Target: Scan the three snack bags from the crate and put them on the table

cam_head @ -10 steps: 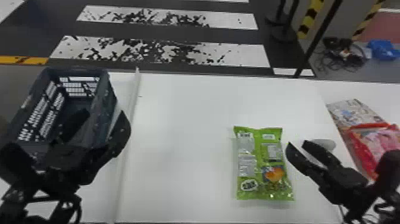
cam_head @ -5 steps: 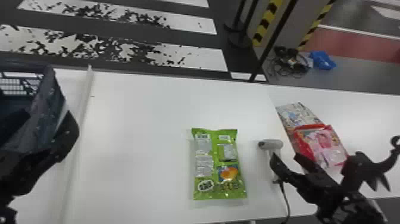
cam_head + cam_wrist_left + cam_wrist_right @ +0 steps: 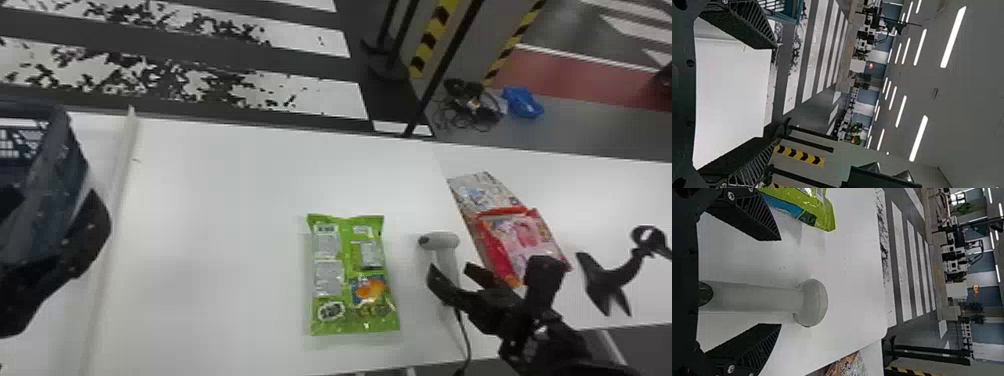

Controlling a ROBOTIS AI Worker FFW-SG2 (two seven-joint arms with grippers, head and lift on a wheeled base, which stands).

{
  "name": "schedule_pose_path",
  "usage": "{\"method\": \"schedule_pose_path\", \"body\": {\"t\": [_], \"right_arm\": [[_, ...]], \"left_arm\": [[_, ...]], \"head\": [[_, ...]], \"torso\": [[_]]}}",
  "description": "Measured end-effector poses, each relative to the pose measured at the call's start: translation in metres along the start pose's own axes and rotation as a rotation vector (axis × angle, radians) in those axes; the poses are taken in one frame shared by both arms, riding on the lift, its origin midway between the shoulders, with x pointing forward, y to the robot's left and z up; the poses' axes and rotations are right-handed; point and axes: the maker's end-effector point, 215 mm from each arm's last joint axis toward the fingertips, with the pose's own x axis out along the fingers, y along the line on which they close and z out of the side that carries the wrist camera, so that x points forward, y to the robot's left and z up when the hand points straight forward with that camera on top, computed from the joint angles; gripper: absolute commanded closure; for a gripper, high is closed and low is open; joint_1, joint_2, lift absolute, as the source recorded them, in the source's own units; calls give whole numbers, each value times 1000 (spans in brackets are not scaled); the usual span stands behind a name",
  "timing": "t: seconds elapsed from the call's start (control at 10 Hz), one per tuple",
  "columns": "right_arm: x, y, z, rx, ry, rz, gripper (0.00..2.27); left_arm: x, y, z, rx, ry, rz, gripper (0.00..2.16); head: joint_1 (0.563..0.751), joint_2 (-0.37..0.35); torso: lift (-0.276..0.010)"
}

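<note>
holds right gripper [image 3: 781, 282] wide around scanner [image 3: 812, 303], presumably to grasp it; has green snack bag [image 3: 352, 275] at scanner's nine o'clock, print-side up (likely for scanning); holds left gripper [image 3: 771, 92] wide too.

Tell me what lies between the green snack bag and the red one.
The scanner lies there in the head view, with the right gripper at its handle.
</note>
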Motion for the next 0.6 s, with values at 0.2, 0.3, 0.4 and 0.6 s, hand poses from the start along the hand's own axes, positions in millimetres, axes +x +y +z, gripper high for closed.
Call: {"method": "schedule_pose_path", "body": {"t": [0.2, 0.3, 0.4, 0.6], "right_arm": [[8, -7, -14, -8, 39, -9, 583], [11, -10, -19, -8, 55, -13, 1214], [12, -11, -25, -4, 76, -15, 1690], [15, -11, -35, 15, 118, -18, 1953]], "left_arm": [[0, 0, 0, 2, 0, -1, 33], [0, 0, 1, 2, -1, -1, 33], [0, 0, 2, 2, -3, -2, 33], [0, -1, 2, 2, -3, -3, 33]], "head": [[695, -295], [695, -297], [695, -299], [695, -300]], "torso": [[-94], [-94], [-94], [-94]]}}
